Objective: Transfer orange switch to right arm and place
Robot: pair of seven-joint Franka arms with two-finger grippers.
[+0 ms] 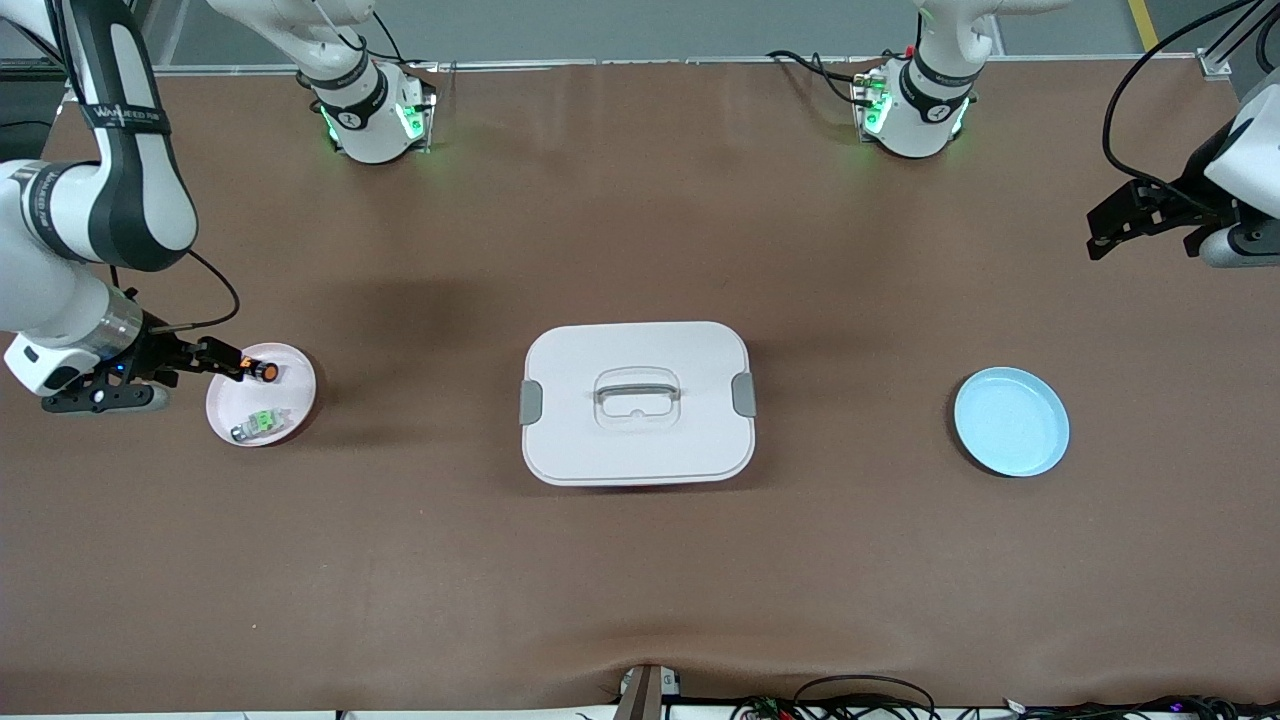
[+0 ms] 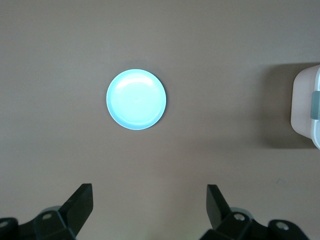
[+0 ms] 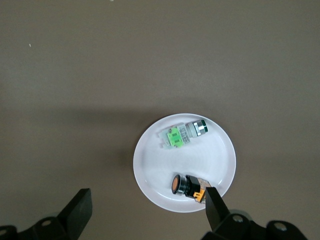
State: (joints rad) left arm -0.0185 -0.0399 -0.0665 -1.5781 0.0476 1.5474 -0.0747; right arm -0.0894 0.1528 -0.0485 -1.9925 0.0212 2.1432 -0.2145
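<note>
On the white plate at the right arm's end of the table, the orange switch is lying on its side with the green-and-grey switch beside it, nearer the front camera; the right gripper is hovering over the plate's rim with its fingers spread wide, the fingertips well above the orange switch and nothing held; to grip well, I judge it should be centring its jaws across the dark body rather than the round cap, descending straight so the plate is not nudged; the left gripper is waiting wide and empty near the blue plate, with the lidded container sitting between the plates.
</note>
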